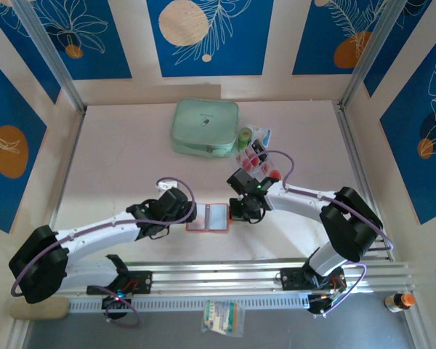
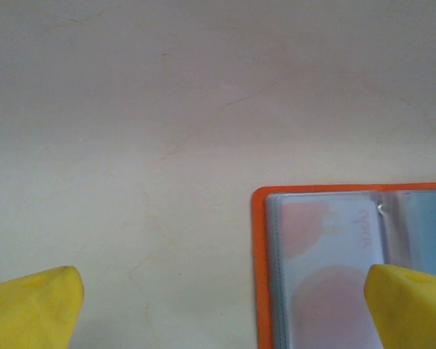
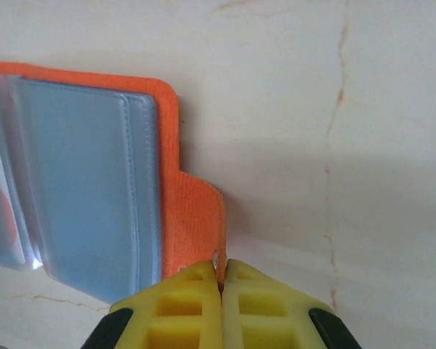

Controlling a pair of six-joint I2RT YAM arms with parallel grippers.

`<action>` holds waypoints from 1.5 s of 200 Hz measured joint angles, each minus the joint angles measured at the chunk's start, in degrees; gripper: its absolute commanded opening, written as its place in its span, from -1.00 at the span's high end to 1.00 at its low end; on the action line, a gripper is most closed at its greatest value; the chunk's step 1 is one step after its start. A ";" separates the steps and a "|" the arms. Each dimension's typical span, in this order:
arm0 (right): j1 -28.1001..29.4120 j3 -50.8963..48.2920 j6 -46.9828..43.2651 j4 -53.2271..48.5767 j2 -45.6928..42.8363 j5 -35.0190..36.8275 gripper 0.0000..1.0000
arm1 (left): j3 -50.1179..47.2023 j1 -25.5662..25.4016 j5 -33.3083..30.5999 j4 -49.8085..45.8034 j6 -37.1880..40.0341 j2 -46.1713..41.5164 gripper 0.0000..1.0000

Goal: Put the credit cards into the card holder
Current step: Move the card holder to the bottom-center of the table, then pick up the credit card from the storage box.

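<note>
A pale, cream-coloured table (image 1: 116, 160) is seen, marked with faint hairline streaks. An orange-red card holder (image 1: 208, 217) is laid open and flat near the front middle, its greyish pockets turned upward. A mint-green zip case (image 1: 206, 128) is set toward the far edge. Just right of it, a small green object (image 1: 245, 134) and a loose cluster of credit cards (image 1: 248, 157) are spread, partly hidden.

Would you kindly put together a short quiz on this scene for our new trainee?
1. True or false: the card holder lies folded shut on the table.
2. Which gripper pinches its snap tab? A) left B) right
3. Fill in: the left gripper, at the holder's other edge, is ___.
Key: 1 false, it lies open; 2 B, the right gripper, shut on the tab; 3 open.
</note>
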 measured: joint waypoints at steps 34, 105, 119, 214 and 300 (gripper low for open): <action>-0.66 0.20 -1.36 -1.36 -1.25 -0.74 0.13 | 0.02 0.00 0.00 -0.02 0.00 0.37 -0.98; -14.05 23.32 -13.49 -9.53 -2.21 -1.03 0.11 | 0.02 0.00 0.00 0.00 0.00 0.42 -1.00; -16.17 29.53 -16.61 -11.28 0.57 0.07 0.13 | 0.02 0.00 0.00 0.00 0.00 0.46 -1.00; -17.35 48.70 -29.88 -23.30 23.58 12.59 0.29 | 0.92 0.11 0.00 -0.02 1.05 2.36 -1.00; -15.56 54.45 -33.90 -25.79 29.66 20.50 0.37 | 1.01 0.26 0.02 -0.02 1.07 2.62 -1.00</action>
